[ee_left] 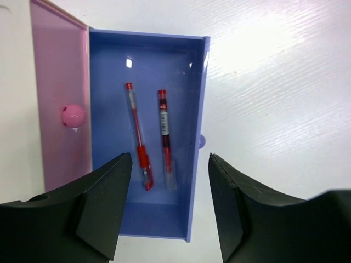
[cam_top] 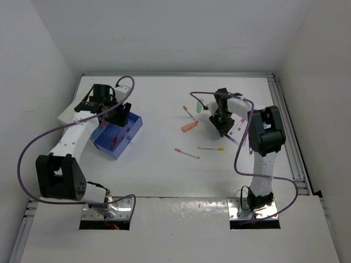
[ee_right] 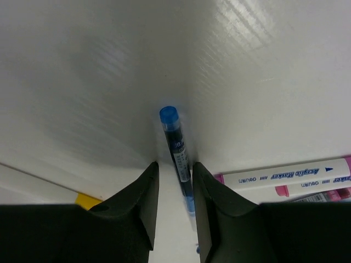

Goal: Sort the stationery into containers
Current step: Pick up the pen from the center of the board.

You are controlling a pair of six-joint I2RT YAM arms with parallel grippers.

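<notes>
The blue container (ee_left: 109,66) lies below my left gripper (ee_left: 170,156), which hangs open and empty over its near end. Two red pens (ee_left: 138,134) (ee_left: 165,137) lie side by side inside it. The pink panel (ee_left: 57,66) touches its left side and has a small pink round knob (ee_left: 73,115). In the top view my left gripper (cam_top: 118,116) is over the blue container (cam_top: 133,130). My right gripper (ee_right: 175,163) is down at the table, open, with a blue pen (ee_right: 174,134) between its fingers; the pen rests against the right finger, with a gap to the left one.
On the table's middle lie an orange marker (cam_top: 189,127), a red-tipped pen (cam_top: 189,113), a white pen (cam_top: 186,153), a yellow-ended pen (cam_top: 211,148) and a green piece (cam_top: 198,107). White markers with pink caps (ee_right: 285,174) lie right of my right gripper (cam_top: 222,123).
</notes>
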